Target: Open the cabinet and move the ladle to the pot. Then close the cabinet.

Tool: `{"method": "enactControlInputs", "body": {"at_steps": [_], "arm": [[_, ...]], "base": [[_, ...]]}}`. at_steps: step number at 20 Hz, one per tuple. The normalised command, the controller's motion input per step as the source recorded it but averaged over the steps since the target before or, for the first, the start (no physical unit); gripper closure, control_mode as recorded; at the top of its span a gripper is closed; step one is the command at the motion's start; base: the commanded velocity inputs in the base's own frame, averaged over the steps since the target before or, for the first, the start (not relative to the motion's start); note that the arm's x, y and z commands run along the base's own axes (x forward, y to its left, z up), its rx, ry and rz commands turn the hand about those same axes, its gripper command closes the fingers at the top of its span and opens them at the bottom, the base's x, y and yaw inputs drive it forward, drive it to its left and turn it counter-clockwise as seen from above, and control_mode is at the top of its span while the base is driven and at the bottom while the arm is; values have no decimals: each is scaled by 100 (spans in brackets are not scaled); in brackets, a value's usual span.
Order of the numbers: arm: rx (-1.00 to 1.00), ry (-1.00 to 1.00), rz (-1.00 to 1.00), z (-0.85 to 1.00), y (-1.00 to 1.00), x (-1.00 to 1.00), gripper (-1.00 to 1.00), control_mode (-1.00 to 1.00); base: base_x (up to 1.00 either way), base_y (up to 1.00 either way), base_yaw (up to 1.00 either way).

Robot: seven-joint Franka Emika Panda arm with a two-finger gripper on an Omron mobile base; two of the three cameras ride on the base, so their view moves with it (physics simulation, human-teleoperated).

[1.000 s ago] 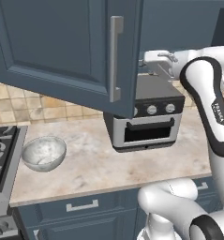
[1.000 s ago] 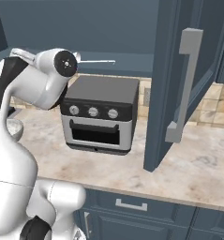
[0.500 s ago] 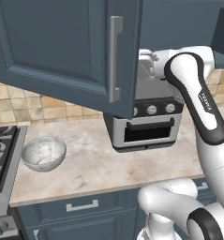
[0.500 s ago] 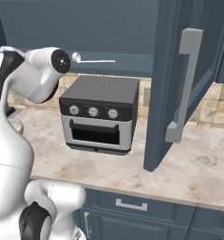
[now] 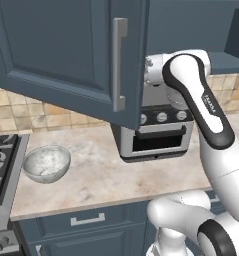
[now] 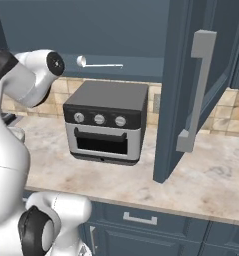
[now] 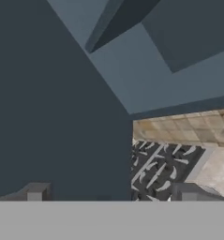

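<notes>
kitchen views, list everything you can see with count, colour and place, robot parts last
cabinet: one, dark slate-blue wall unit, both doors swung open, above the counter
bar handles: two, silver, one upright on each door
ladle: one, silver, lying on the cabinet shelf above the oven
toaster oven: one, black and silver, three knobs, on the counter
bowl: one, pale grey, on the counter beside the stove
counter: one, beige marble
stove: one, black grates, at the counter's left
drawer fronts: blue, below the counter
arm: one, white with dark joints, raised toward the shelf
fingers: two, dark, apart, empty
</notes>
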Motion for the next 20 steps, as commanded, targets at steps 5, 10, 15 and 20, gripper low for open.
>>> {"method": "enactControlInputs", "body": {"at_steps": [5, 10, 15, 20], "arm": [[0, -3, 12, 4, 58, -50, -100, -100], [0, -7, 9, 11, 51, -57, -100, -100], [0, -8, 3, 14, 18, -44, -100, -100], [-4, -9, -2, 12, -28, -2, -100, -100]], "base": [[0, 0, 0], [0, 0, 0], [0, 0, 0], [0, 0, 0]]}}
